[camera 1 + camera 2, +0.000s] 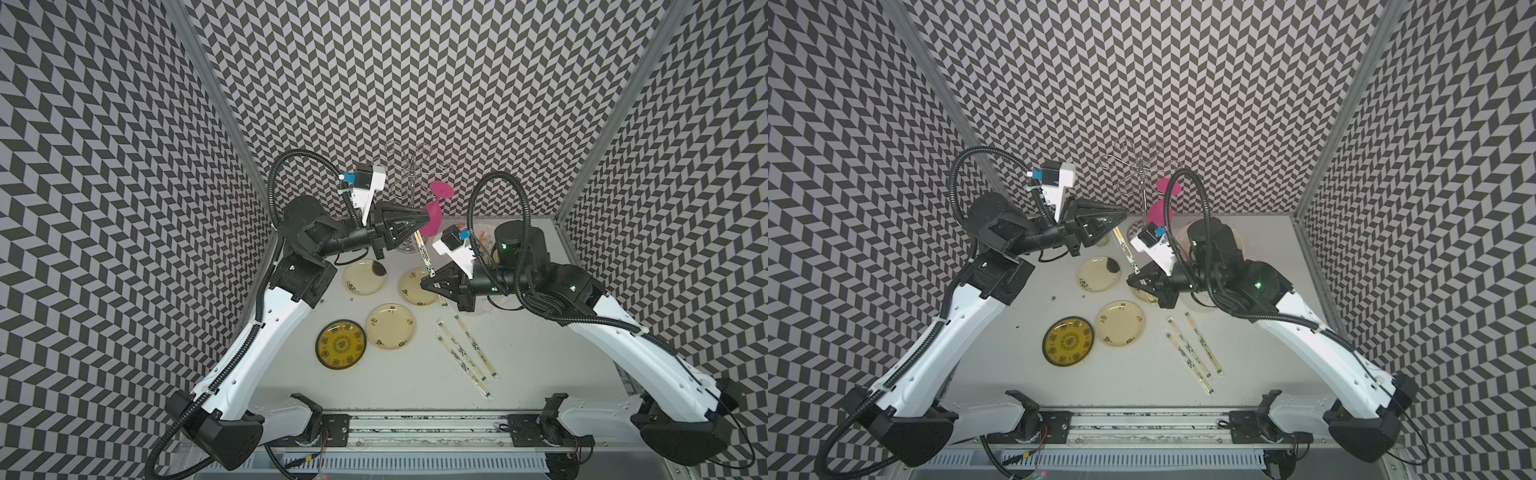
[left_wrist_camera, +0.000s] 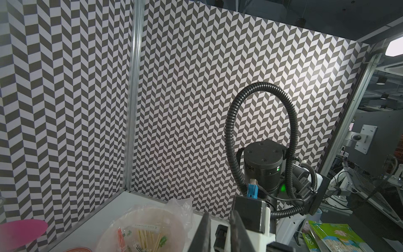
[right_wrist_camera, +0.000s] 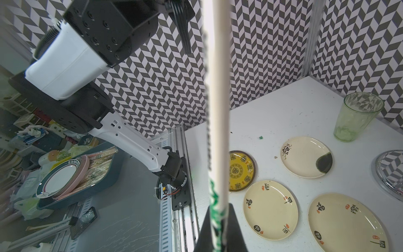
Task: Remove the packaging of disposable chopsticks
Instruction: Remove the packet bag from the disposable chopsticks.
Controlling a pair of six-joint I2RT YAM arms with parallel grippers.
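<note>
The right gripper [image 1: 428, 283] is clamped near one green end of the long, clear, panda-printed plastic sleeve [image 1: 424, 254] holding thin pale bamboo chopsticks [image 3: 218, 98]; whether the left gripper [image 1: 426, 216], at the far end, grips it I cannot tell, so pinch film only and pull lengthwise.

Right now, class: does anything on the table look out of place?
Yes: a small green scrap lies loose on the white table near the dark-patched plate, looking like stray litter.
</note>
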